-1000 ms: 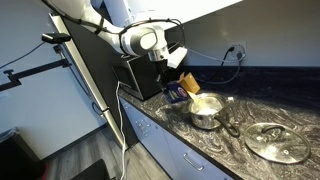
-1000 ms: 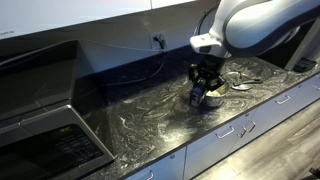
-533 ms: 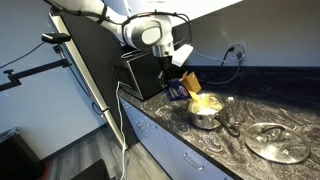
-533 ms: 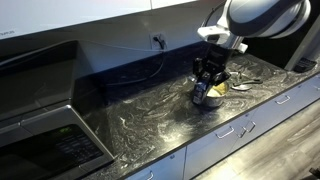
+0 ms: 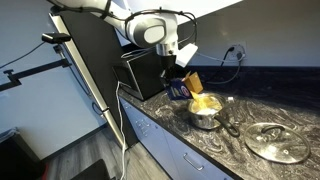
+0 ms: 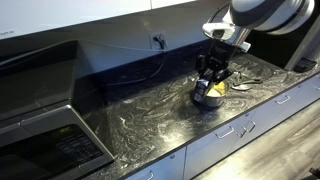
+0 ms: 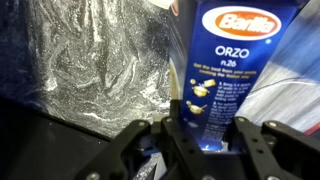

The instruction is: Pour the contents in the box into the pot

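My gripper is shut on the blue Barilla orzo box, with a finger on each side of it. In both exterior views the gripper holds the box tilted, its yellow flap toward the pot. The shiny steel pot stands on the counter just below and beside the box. A pale yellow heap of contents shows in the pot. The box's open end is hidden in the wrist view.
A round glass lid lies on the marbled counter past the pot. A large black appliance stands right behind the box. A wall outlet with cables is at the back. A microwave sits at one end of the counter.
The arm has risen a little and shifted toward the pot, with the box still held and tilted. The yellow heap in the pot looks slightly fuller.
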